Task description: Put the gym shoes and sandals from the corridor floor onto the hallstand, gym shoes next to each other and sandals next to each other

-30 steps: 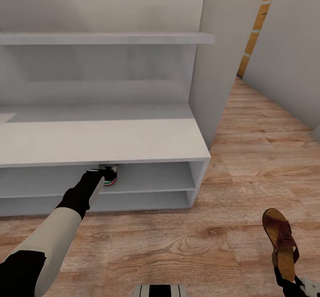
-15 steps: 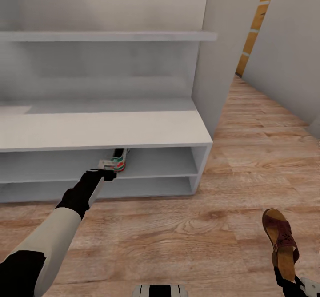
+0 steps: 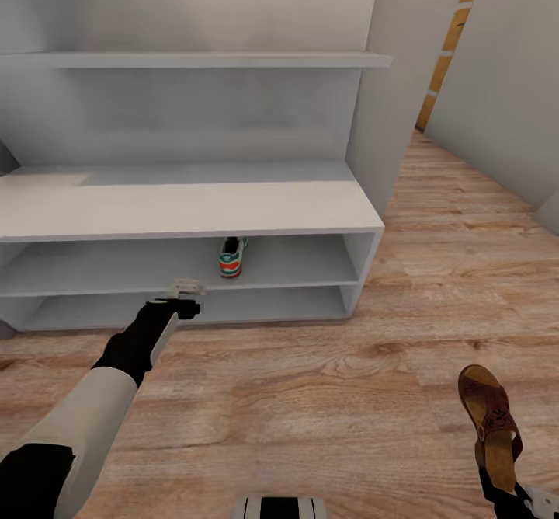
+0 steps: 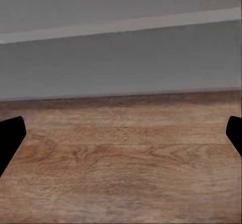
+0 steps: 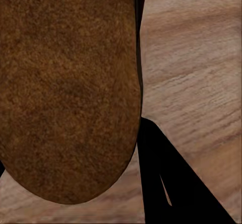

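left claw (image 3: 183,289) released, empty, off the rack (image 3: 186,210) | sneaker (image 3: 231,256) on upper shelf slot | right claw (image 3: 505,496) grasping sandal (image 3: 489,424)

Gym shoe (image 3: 231,257) on the hallstand (image 3: 186,208) upper slot: heel end faces out, toe hidden behind, bench top shades it, laces too small to read. Hallstand cut off at frame left.

Right gripper (image 3: 508,494): cut by the bottom-right corner, jaws hidden under the sandal (image 3: 489,424) heel. Wrist view shows blurred sandal (image 5: 68,88) insole, cropped, contact hidden.

Left gripper (image 3: 180,289): tiny; fingertips (image 4: 11,133) clipped at both frame edges.
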Motion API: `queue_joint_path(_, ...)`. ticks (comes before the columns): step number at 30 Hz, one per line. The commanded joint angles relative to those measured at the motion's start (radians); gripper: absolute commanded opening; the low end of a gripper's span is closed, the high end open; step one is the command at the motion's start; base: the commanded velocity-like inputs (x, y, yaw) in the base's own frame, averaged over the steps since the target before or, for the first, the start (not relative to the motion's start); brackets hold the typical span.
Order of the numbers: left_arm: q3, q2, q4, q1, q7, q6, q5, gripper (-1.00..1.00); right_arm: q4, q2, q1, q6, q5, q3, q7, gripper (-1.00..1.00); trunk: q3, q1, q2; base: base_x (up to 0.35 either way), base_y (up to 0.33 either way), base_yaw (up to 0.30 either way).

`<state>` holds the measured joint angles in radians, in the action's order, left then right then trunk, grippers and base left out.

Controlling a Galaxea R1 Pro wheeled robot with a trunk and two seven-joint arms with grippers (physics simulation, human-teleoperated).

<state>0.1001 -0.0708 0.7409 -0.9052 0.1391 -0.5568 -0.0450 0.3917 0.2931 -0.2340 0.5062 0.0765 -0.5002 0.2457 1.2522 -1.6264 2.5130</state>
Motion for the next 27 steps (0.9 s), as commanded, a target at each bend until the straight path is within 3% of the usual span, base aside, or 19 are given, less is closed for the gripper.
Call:
queue_joint_path(1, 0.006, -0.008, 0.001, 0.023, 0.003, 0.007, -0.007, 1.0, 0.0, 0.0, -0.001, 0.0, 0.012, -0.004, 0.012, -1.0, 0.001, 0.001, 0.0, -0.273, 0.225, 0.0)
queue_joint_path(5, 0.006, -0.028, 0.003, 0.113, -0.025, 0.098, -0.01, 1.0, -0.001, -0.001, -0.001, 0.0, 0.012, -0.003, 0.012, -1.0, 0.001, 0.001, 0.0, -0.273, 0.225, 0.0)
queue_joint_path(7, 0.002, -0.038, 0.003, 0.211, -0.105, 0.206, -0.009, 1.0, -0.001, -0.001, -0.001, 0.0, 0.012, -0.003, 0.012, -1.0, 0.001, 0.001, 0.0, -0.254, 0.213, 0.0)
queue_joint_path(10, -0.016, -0.053, 0.002, 0.313, -0.21, 0.306, -0.007, 1.0, -0.001, -0.003, -0.001, 0.0, 0.012, -0.003, 0.012, -1.0, 0.001, 0.001, 0.0, -0.156, 0.135, 0.0)
queue_joint_path(11, -0.025, -0.07, -0.001, 0.375, -0.275, 0.368, -0.007, 1.0, -0.001, -0.004, -0.001, 0.0, 0.012, -0.003, 0.012, -1.0, 0.001, 0.001, 0.0, -0.06, 0.052, 0.0)
queue_joint_path(14, -0.041, -0.107, -0.005, 0.466, -0.386, 0.468, -0.009, 1.0, -0.001, -0.005, -0.001, 0.0, 0.011, -0.003, 0.012, -1.0, 0.001, 0.001, 0.0, -0.033, 0.028, 0.0)
queue_joint_path(16, -0.07, -0.142, -0.009, 0.533, -0.52, 0.546, -0.009, 1.0, -0.002, -0.007, -0.001, 0.0, 0.011, -0.002, 0.012, -1.0, 0.001, 0.001, 0.0, -0.008, 0.007, 0.0)
queue_joint_path(19, -0.117, -0.168, -0.019, 0.574, -0.649, 0.593, -0.009, 1.0, -0.003, -0.007, -0.001, 0.0, 0.011, -0.002, 0.012, -1.0, 0.001, 0.001, 0.0, -0.004, 0.003, 0.0)
queue_joint_path(23, -0.229, -0.189, -0.107, 0.621, -0.841, 0.699, -0.006, 1.0, -0.004, -0.008, -0.001, 0.0, 0.011, -0.001, 0.012, -1.0, 0.001, 0.001, 0.0, -0.001, 0.001, 0.0)
queue_joint_path(27, -0.284, -0.193, -0.197, 0.63, -0.89, 0.773, -0.003, 1.0, -0.004, -0.008, -0.001, 0.0, 0.011, -0.002, 0.012, -1.0, 0.001, 0.001, 0.0, 0.0, 0.0, 0.0)
